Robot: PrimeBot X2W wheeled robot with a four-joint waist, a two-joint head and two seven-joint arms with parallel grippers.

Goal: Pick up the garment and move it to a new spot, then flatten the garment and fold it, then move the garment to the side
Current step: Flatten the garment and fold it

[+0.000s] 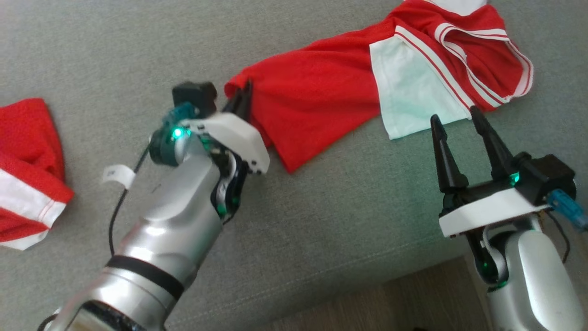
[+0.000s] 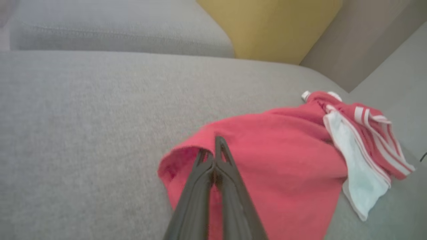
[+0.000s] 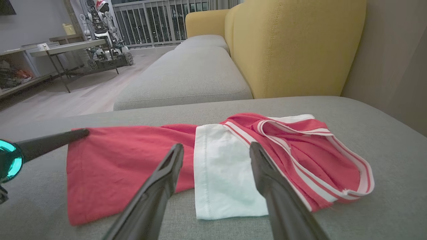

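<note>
The red garment (image 1: 321,96) lay strewn across a grey sofa cushion (image 1: 138,55), its plain red end towards the robot's left and its white panel (image 1: 409,96) and striped trim (image 1: 482,59) bunched at the right. The left pincer (image 1: 242,99) was clenched on the cloth's left corner, fingers pressed together with a small fold of red fabric humped around their tips. The right pincer (image 1: 455,117) hung released and spread wide just short of the white panel's near edge, touching nothing. The knit looked light, soft and limp, and was judged likely to sag and crease from any single hold rather than keep its shape. It seemed neither fragile nor slippery against the coarse upholstery, though it could drag and wrinkle if slid. The hems and corners appeared the best places to take hold: the corner already nipped at the left, and at the right the white panel's edge or the doubled striped trim, where the cloth is thicker. A lift by two well-separated points would probably let it hang open for flattening. A second red garment (image 1: 27,170) lay well apart at the far left of the cushion, and a yellow backrest (image 3: 293,46) rose behind.
</note>
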